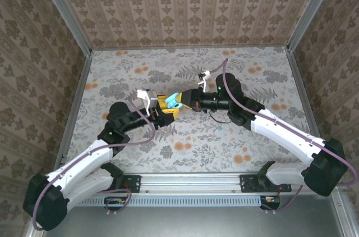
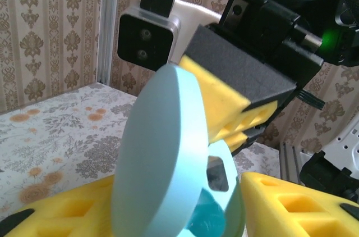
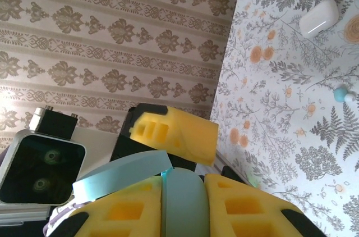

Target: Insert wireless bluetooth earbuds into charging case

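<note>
A pale blue charging case hangs above the table's middle, with my right gripper shut on its body. The lid stands open. A teal earbud sits inside the case. My left gripper is open, and its yellow fingers flank the case with a gap on the right side. Another teal earbud lies on the table with a small pale piece against it; that earbud shows beside the right arm in the top view.
A white closed case lies on the flowered table cover farther off. Patterned walls with metal posts enclose the table on three sides. A metal rail runs along the near edge.
</note>
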